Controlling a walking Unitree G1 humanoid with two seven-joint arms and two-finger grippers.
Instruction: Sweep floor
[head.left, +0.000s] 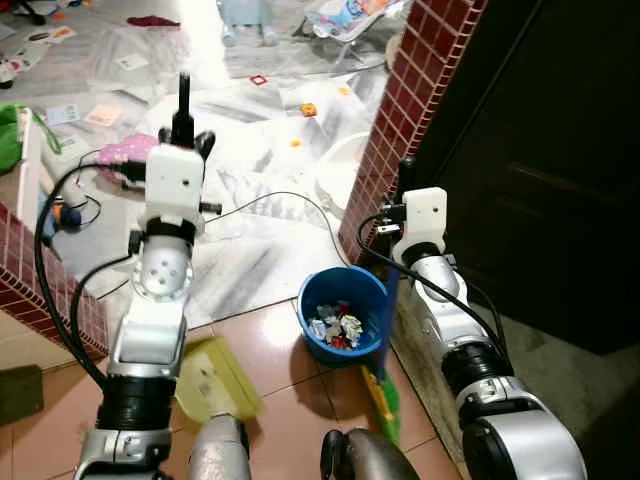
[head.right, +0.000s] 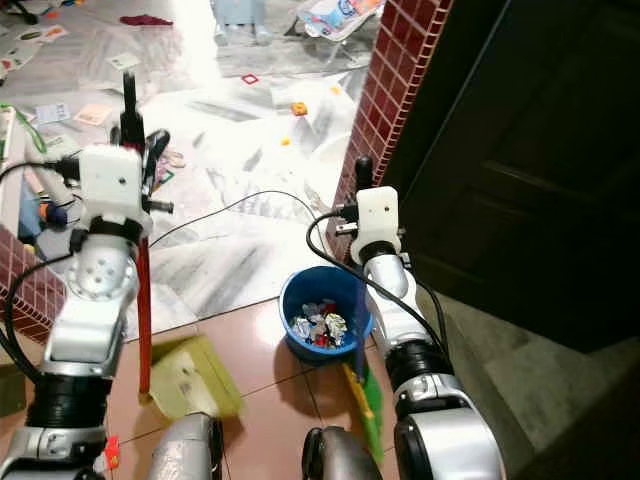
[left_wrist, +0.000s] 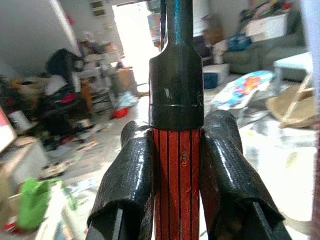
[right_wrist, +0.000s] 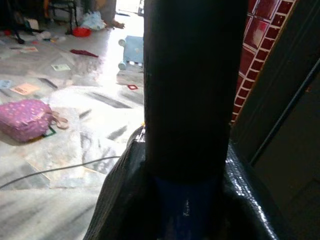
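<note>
On the tiles nearest the robot, the yellow dustpan (head.right: 190, 378) lies flat, its red handle (head.right: 144, 310) standing upright into the left gripper (left_wrist: 177, 165), whose fingers (left_wrist: 131, 185) clamp it. Beside it sits a blue bucket (head.left: 345, 310) of scraps. The broom (head.right: 362, 395) rises from green bristles, its long axis near vertical; the right gripper (right_wrist: 187, 165) fingers grip its dark shaft.

**No legible writing**

We found no text, label, brand or number that we could read. Papers and cards (head.left: 103, 115) lay scattered on the floor (head.left: 250, 150), but their print was too small and blurred for us.
</note>
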